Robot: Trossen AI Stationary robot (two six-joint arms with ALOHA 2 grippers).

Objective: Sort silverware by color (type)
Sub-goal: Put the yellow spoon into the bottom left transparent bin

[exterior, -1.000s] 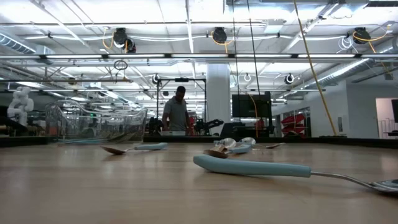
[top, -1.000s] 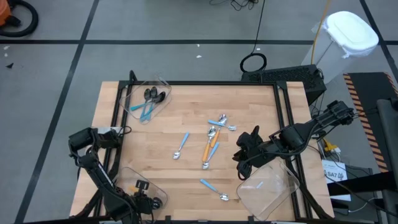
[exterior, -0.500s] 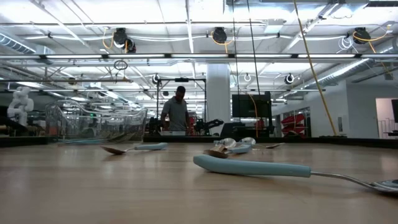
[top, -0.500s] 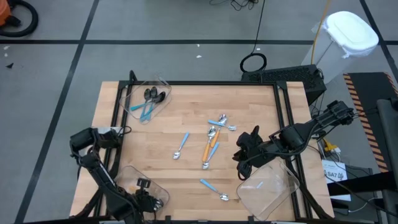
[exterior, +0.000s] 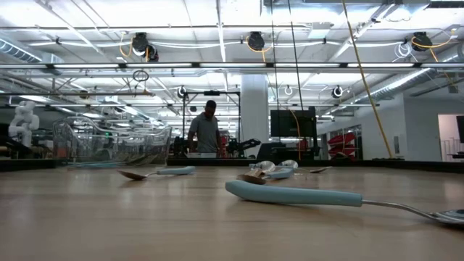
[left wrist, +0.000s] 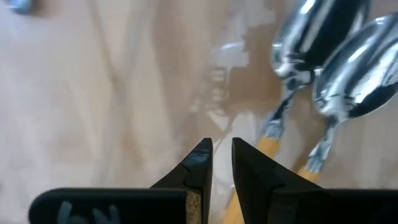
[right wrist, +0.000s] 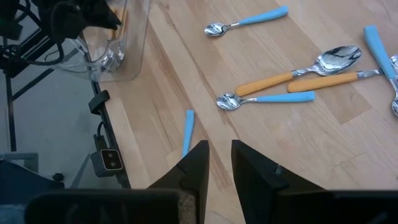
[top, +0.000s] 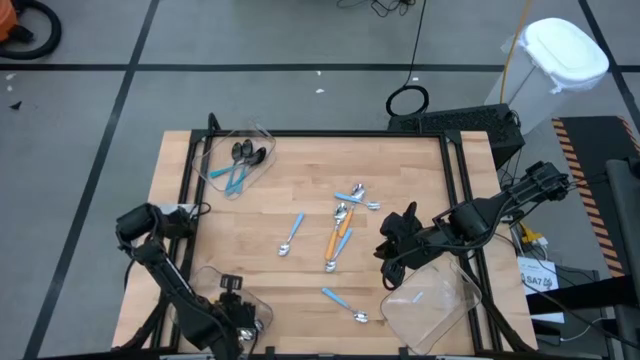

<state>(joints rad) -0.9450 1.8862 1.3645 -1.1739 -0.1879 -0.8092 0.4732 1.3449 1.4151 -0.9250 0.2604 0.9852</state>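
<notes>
Silverware lies spread mid-table: a blue-handled spoon (top: 291,235), a cluster of silver spoons with blue and orange handles (top: 345,215), and another blue-handled spoon (top: 345,305) near the front edge. My left gripper (left wrist: 222,149) hangs over the clear near-left bin (top: 205,285), pointing down, fingertips a narrow gap apart with nothing between. Below it, two silver spoons with orange handles (left wrist: 323,68) lie on the bin's floor. My right gripper (right wrist: 219,152) hovers right of the cluster, also narrowly open and holding nothing.
A clear bin at the far left (top: 238,160) holds black spoons with blue handles. Another clear bin (top: 432,305) sits at the near right with a light-blue piece inside. A black frame (top: 455,170) edges the table. A person (exterior: 206,130) stands in the room beyond.
My left gripper has risen a little above the near-left bin and drifted slightly toward the table's far edge. The spoons on the table have kept their places, and my right arm has stayed still.
</notes>
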